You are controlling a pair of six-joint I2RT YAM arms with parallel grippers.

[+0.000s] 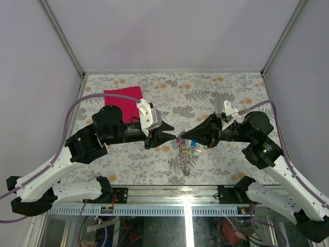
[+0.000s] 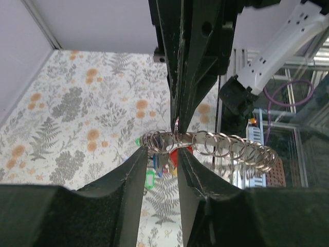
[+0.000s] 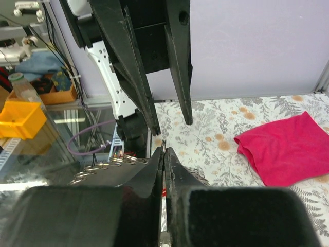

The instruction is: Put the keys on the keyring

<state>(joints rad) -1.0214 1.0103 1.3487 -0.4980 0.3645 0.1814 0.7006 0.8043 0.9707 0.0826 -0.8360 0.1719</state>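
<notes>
Where the top view has the left claw (image 1: pixel 172 135) and right claw (image 1: pixel 185 137) tip to tip over the surface (image 1: pixel 231 98), with the keyring (image 1: pixel 184 159) reaching from them toward the near edge and the keys (image 1: pixel 192 150) beside it, we see in the left wrist view the left claw's fingers (image 2: pixel 134 175) apart astride the ring, and in the right wrist view the right claw pinched together on the ring's wire.

One keyring (image 2: pixel 221 146), at least three keys (image 2: pixel 150 180), one magenta cloth (image 1: pixel 126 98), one left claw (image 1: pixel 171 135), one right claw (image 1: pixel 183 137).
</notes>
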